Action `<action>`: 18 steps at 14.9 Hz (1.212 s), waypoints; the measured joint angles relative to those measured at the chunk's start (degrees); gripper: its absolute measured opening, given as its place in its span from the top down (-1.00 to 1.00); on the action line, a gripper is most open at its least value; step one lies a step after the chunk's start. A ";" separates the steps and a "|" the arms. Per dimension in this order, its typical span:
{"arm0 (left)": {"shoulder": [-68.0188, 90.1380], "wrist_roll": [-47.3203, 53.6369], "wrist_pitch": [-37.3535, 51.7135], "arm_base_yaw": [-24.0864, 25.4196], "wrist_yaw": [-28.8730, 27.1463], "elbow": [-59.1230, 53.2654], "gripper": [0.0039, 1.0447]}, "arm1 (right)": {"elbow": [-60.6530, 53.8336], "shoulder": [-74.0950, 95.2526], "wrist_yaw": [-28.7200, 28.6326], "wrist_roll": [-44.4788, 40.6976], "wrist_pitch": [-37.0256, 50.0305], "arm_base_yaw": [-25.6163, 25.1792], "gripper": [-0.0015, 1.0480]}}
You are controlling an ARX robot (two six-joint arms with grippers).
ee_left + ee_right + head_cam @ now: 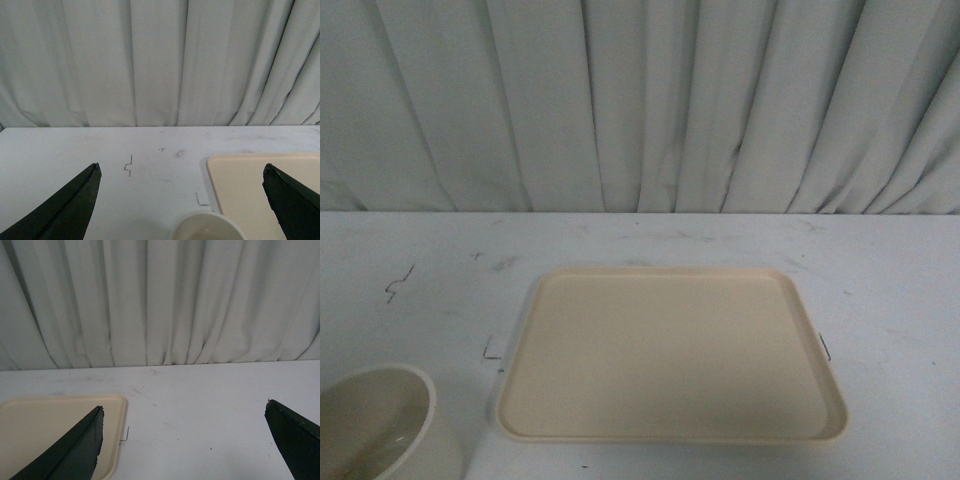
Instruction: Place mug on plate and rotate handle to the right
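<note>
The white mug (380, 425) stands upright on the table at the near left, cut off by the picture's edge; its handle and smiley face do not show. Its rim also shows in the left wrist view (207, 226). The beige plate (670, 355) lies flat in the middle of the table, to the right of the mug and bare. My left gripper (182, 170) is open, with the mug's rim low between its black fingers (75, 205). My right gripper (182, 410) is open and empty above bare table beside the plate's edge (60, 425). Neither arm shows in the front view.
A white table (880, 300) with faint scuffs and small pen marks (398, 283) carries everything. A pleated grey curtain (640, 100) hangs along the table's far edge.
</note>
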 joint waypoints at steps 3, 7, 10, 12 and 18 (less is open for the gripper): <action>-0.02 0.00 0.00 0.00 0.00 0.00 -0.88 | 0.00 0.00 0.00 0.00 0.00 0.00 -0.87; -0.02 0.02 0.00 0.00 0.00 0.02 -0.88 | 0.00 0.00 0.00 0.00 -0.02 0.00 -0.87; -0.02 0.00 0.00 0.00 0.00 0.00 -0.88 | 0.00 0.00 0.00 0.00 0.00 0.00 -0.87; 0.15 -0.02 -0.85 -0.13 -0.57 0.11 -0.88 | 0.00 0.00 0.00 0.00 0.00 0.00 -0.87; 46.01 -3.08 -20.83 -4.24 -8.00 24.65 -0.88 | 0.00 0.00 -0.02 0.09 0.02 0.04 -0.87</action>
